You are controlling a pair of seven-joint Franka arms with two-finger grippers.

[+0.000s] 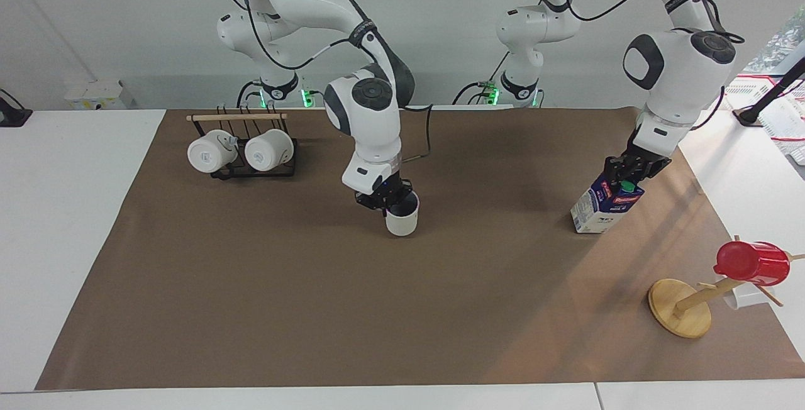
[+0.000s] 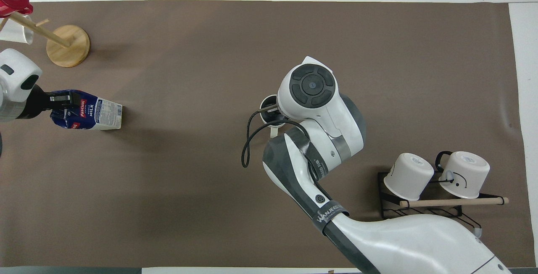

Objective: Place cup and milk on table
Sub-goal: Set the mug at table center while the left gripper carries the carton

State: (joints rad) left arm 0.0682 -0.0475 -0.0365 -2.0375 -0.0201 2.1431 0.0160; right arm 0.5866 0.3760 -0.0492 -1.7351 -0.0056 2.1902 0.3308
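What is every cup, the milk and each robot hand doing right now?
cup: upright over the middle of the table, gripped at its rim
right gripper: shut on the cup
milk: upright, gripped at its top
left gripper: shut on the milk
two white mugs: lying sideways on the black rack
red cup: hanging on the wooden stand

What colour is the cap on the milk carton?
Green. The round cap sits at the top of the milk, seen best in the facing view.
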